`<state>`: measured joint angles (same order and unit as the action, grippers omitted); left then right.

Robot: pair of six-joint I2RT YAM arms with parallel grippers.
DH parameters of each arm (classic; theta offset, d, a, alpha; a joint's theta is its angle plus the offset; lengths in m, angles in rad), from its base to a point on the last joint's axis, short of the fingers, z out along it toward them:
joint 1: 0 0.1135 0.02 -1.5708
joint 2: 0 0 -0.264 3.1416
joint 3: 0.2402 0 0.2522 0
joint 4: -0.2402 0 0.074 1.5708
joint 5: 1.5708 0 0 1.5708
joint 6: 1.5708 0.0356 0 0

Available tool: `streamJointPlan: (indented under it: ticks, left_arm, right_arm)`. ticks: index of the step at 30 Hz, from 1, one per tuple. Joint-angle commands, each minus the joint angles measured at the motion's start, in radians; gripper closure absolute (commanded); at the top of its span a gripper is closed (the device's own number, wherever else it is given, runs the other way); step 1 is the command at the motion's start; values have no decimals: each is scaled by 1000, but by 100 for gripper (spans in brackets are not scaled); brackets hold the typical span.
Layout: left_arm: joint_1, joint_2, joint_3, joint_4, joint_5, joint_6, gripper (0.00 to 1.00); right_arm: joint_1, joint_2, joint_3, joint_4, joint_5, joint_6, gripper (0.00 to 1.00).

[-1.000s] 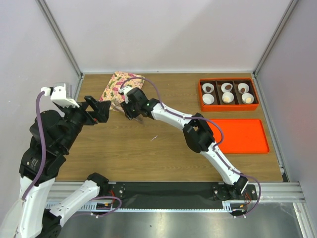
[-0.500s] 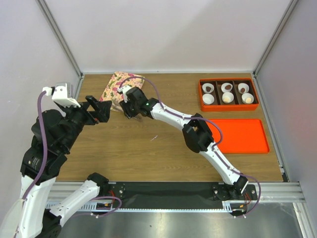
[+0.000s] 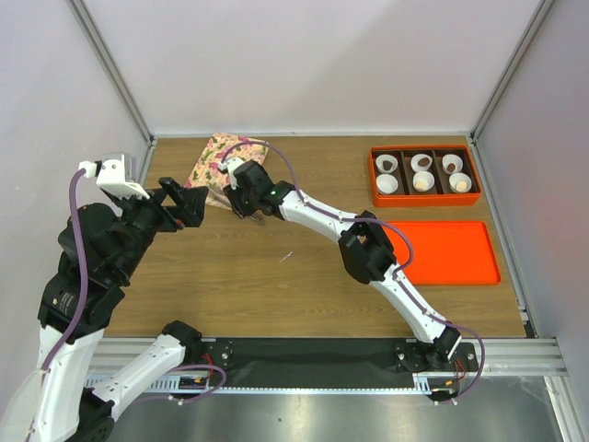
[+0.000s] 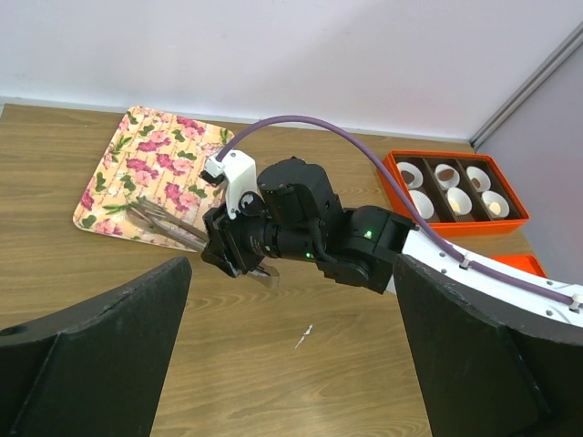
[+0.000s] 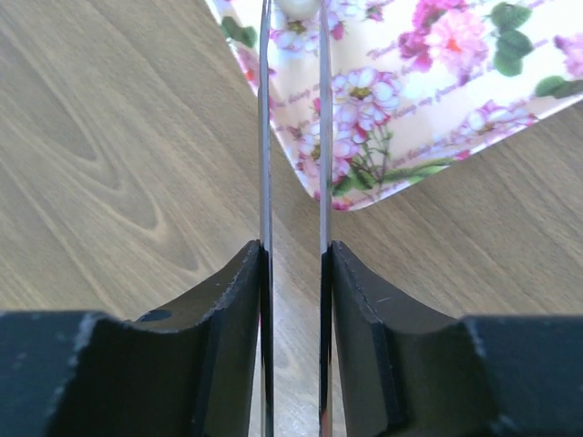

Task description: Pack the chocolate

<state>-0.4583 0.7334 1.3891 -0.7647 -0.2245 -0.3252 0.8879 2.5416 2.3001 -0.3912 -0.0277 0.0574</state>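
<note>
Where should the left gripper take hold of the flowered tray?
Probably by the raised rim of its left edge, coming from the left: the flowered tray lies flat, so only the rim gives a hold, and the tongs in the right gripper lie over the near edge.

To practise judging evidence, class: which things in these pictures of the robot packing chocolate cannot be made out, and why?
- Tongs tips: right wrist view, cut off by the top edge; the pale bit between them cannot be identified.
- Paper cups in the orange box: top view, too small to tell their contents.
- Right gripper: top view, its own body hides its grip on the tongs.
</note>
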Motion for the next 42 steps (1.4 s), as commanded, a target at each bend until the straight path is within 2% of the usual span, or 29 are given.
streamJointPlan:
  ticks: [1,8,12,26,36,42]
  left_arm:
    - [7,4,-5,31,11,-17,0]
    - [7,3,-10,39,14,-20,0]
    - [7,8,-15,45,17,-23,0]
    - [7,9,-13,48,10,-21,0]
    - [7,8,-16,41,4,-25,0]
    - [7,18,-18,42,23,-29,0]
  right_arm:
    - [-12,-15,39,2,58,-11,62]
    - [-17,-41,5,-14,103,-2,61]
    - [-17,-40,1,-6,74,-7,57]
    - [-27,8,32,-1,48,-2,54]
    - [-27,23,53,-8,37,1,61]
    - [-27,-41,39,-5,48,4,64]
